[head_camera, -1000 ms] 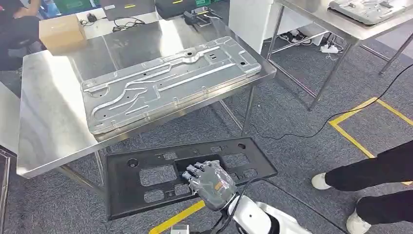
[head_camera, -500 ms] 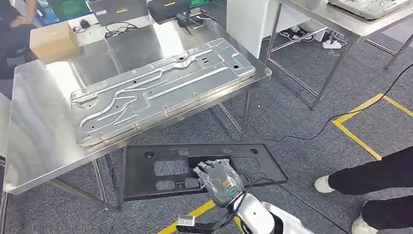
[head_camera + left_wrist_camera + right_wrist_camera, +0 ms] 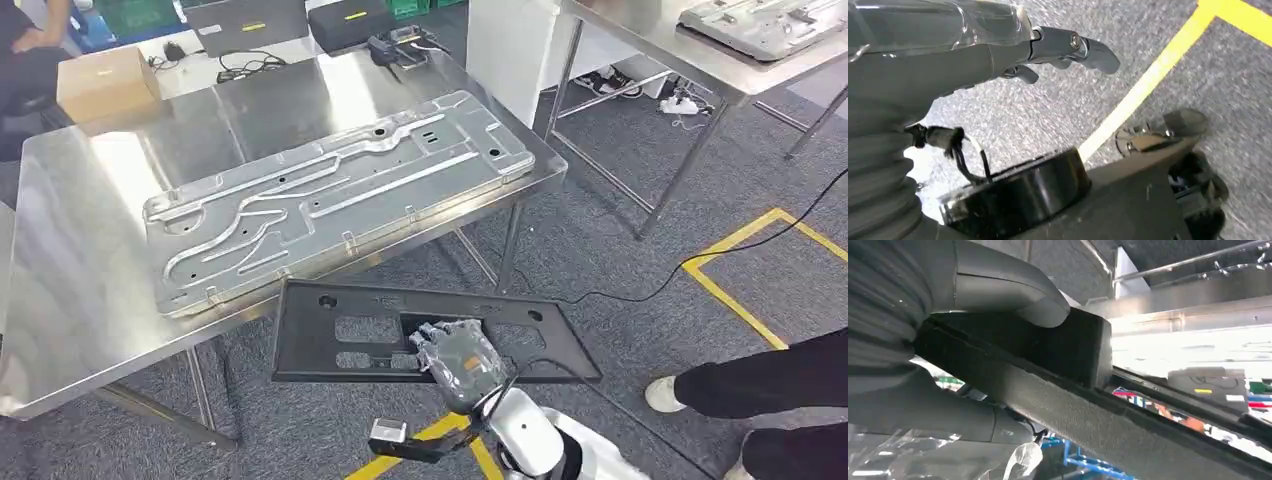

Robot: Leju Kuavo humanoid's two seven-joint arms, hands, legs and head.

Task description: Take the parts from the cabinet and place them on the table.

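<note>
A: Black plastic panel, gripped by the right hand through its middle cut-out. From the head view, what has changed?

B: Over the last second the panel's far edge has come close against the near rim of the steel surface, just beyond the fingers. It is held no lower than that rim, so I judge a move forward comes before placing. The silver stamped plate lies further beyond.

A: Left wrist view?

B: The left hand holds nothing, fingers extended and apart, above grey carpet.

A: Right wrist view?

B: Thumb and fingers clamp the panel's edge; the surface's top is bright ahead.
</note>
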